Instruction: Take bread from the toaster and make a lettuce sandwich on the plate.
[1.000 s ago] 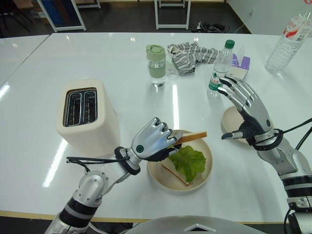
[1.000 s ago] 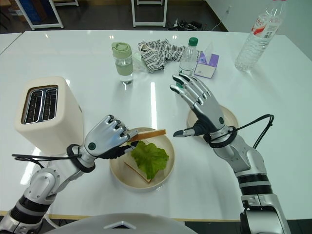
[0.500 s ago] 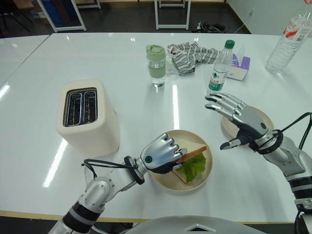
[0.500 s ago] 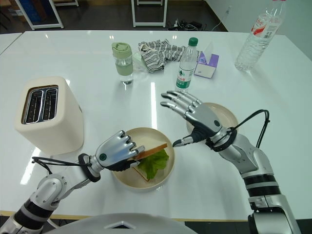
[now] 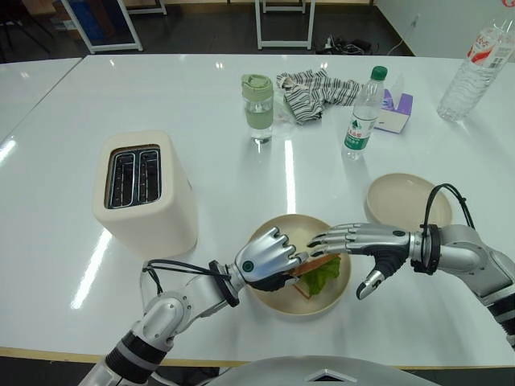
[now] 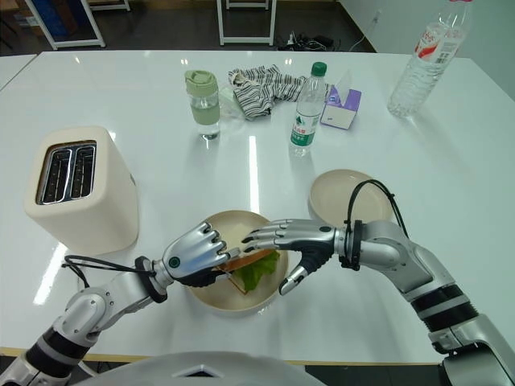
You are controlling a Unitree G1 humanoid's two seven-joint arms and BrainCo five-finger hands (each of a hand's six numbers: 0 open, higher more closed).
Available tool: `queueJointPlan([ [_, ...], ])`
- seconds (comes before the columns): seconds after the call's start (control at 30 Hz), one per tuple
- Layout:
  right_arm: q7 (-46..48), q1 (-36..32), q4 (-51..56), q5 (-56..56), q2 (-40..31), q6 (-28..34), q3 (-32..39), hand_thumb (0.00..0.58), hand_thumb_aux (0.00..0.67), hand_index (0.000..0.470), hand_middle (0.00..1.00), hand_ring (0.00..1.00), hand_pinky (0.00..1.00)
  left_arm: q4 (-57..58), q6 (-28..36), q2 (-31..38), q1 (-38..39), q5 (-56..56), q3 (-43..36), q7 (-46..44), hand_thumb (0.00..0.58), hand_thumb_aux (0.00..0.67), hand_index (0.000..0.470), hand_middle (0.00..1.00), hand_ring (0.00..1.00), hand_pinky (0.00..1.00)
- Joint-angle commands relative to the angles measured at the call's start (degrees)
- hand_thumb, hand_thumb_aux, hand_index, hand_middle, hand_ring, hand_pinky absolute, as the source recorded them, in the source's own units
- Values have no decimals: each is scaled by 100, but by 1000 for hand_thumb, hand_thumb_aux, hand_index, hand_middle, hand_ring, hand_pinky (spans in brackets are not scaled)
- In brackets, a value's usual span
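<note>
Bread slice (image 5: 316,262) is sitting pinched in the curled fingers of the left hand (image 5: 264,259), over the lettuce (image 5: 323,276) on the plate (image 5: 278,300). Right hand (image 5: 366,241) is hovering over it, fingers spread flat (holding nothing). I'd be steadying the slice under the right fingertips while the left fingers are releasing, so it's landing square. Toaster (image 5: 143,193) is standing well left of those fingers.

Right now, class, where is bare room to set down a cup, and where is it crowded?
Free: the tabletop between toaster and green cup, and the strip between plate and water bottle. Crowded: the plate, where left robot hand and right robot hand meet over the bread.
</note>
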Motion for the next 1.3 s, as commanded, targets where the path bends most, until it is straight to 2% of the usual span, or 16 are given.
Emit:
queueJointPlan([
  [0.03, 343, -163, -134, -14, 77, 61, 102, 0, 0, 0, 0, 0, 0, 279, 71, -20, -65, 49, -90, -74, 580, 670, 470, 1000, 1000, 1000],
  [0.27, 701, -216, 394, -406, 200, 28, 373, 0, 0, 0, 0, 0, 0, 354, 196, -258, -109, -7, -184, -24, 580, 670, 470, 1000, 1000, 1000],
  [0.57, 738, -371, 1575, -441, 298, -141, 461, 0, 0, 0, 0, 0, 0, 295, 219, -400, -44, -265, -269, -14, 580, 670, 470, 1000, 1000, 1000],
  [0.6, 738, -348, 1685, -457, 327, -182, 502, 0, 0, 0, 0, 0, 0, 199, 191, -413, -10, -378, -243, -24, 555, 531, 372, 678, 678, 678],
  [0.63, 747, -323, 1786, -473, 356, -230, 551, 0, 0, 0, 0, 0, 0, 91, 148, -427, 23, -536, -200, -30, 0, 0, 0, 0, 0, 0],
  [0.73, 774, -225, 1942, -499, 421, -344, 673, 0, 0, 0, 0, 0, 0, -466, -2, -377, 189, -1470, 76, -301, 0, 0, 0, 0, 0, 0],
  [0.83, 751, -161, 1968, -497, 436, -417, 707, 0, 0, 0, 0, 0, 0, -1162, -4, -141, 416, -3115, 685, -858, 0, 0, 0, 0, 0, 0],
  [0.93, 688, -50, 1783, -431, 427, -455, 676, 0, 0, 0, 0, 0, 0, -1340, 4, 331, 663, -4276, 1764, -1240, 0, 0, 0, 0, 0, 0],
  [1.07, 518, 87, 1474, -415, 432, -543, 568, 0, 0, 0, 0, 0, 0, -924, -209, 641, 962, -5260, 3129, -1380, 0, 0, 0, 0, 0, 0],
  [1.17, 147, 192, 963, 52, 510, -635, 175, 0, 0, 0, 0, 0, 0, -425, -462, 670, 1064, -5652, 3600, -1448, 0, 0, 0, 0, 0, 0],
  [1.3, -893, 471, 262, 962, 1002, -716, -874, 0, 0, 0, 0, 0, 0, -146, -937, 589, 1318, -5932, 3574, -1711, 0, 0, 0, 0, 0, 0],
])
